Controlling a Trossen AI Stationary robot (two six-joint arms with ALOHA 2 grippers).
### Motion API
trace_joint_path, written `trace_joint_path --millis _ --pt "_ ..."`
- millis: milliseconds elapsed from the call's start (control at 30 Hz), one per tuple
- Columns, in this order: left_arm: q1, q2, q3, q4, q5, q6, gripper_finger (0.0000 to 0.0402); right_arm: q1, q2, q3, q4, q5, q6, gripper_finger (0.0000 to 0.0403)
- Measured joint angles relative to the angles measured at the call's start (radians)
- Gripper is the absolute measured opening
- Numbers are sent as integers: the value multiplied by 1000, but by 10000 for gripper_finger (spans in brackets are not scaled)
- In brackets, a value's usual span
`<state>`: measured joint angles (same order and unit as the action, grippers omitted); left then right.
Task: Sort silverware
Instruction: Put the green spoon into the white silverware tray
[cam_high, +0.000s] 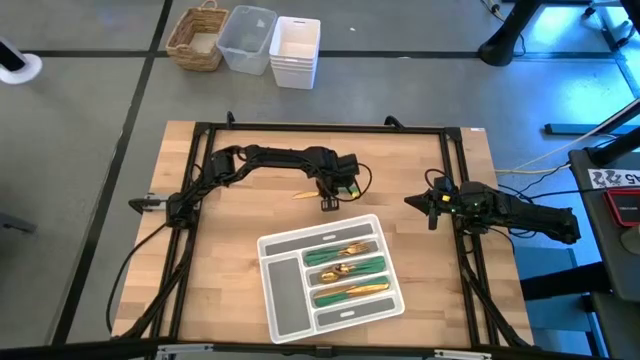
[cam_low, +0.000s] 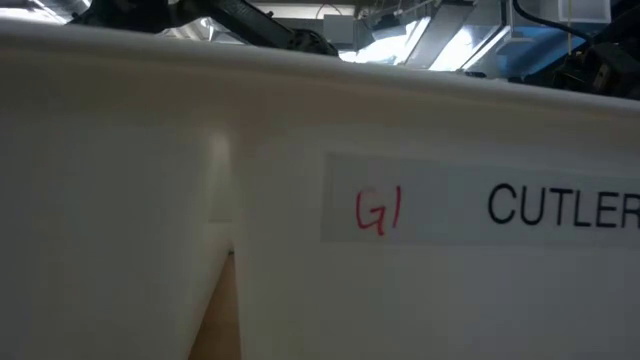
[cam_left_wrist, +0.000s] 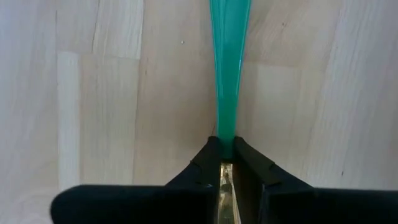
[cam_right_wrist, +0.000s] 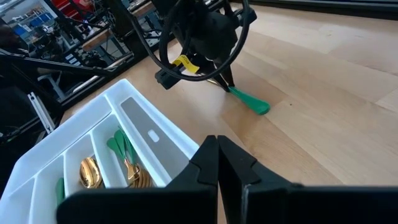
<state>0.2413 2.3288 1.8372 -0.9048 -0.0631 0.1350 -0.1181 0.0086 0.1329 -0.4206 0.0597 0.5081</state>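
Observation:
One piece of silverware (cam_high: 305, 195) lies on the bare wood behind the grey compartmented tray (cam_high: 290, 300), its gold head toward the table's left and its green handle (cam_right_wrist: 252, 102) toward the right. My left gripper (cam_high: 328, 203) stands over it, shut on it. More gold-and-green silverware (cam_high: 345, 270) lies in the tray's three long middle compartments. At the table's right edge my right gripper (cam_right_wrist: 217, 158) waits, shut and with nothing in it. The tray's white wall (cam_low: 300, 150) fills the low view. My left gripper pinches the piece between its two fingers where the green handle meets the gold head (cam_left_wrist: 227, 134). The fingers come from above, pointing down, and lie across the piece. The handle runs out flat along the wood; the gold part shows between the fingers (cam_left_wrist: 205, 168).
A black frame (cam_high: 320, 128) runs around the tabletop. Beyond the far edge stand a wicker basket (cam_high: 198, 38), a clear tub (cam_high: 247, 40) and stacked white bins (cam_high: 295, 52). Bare wood lies left of the tray (cam_high: 215, 250).

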Motion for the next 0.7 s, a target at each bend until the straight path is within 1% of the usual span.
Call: trace_joint_path --millis 167,533,700 --pt "3 -22 -3 -2 0 -1 21 0 0 0 0 0 0 1" --pt "7 -32 -3 -10 2 -5 17 0 0 0 0 0 0 1" --pt "7 -32 -2 -10 3 -6 2 0 0 0 0 0 0 1"
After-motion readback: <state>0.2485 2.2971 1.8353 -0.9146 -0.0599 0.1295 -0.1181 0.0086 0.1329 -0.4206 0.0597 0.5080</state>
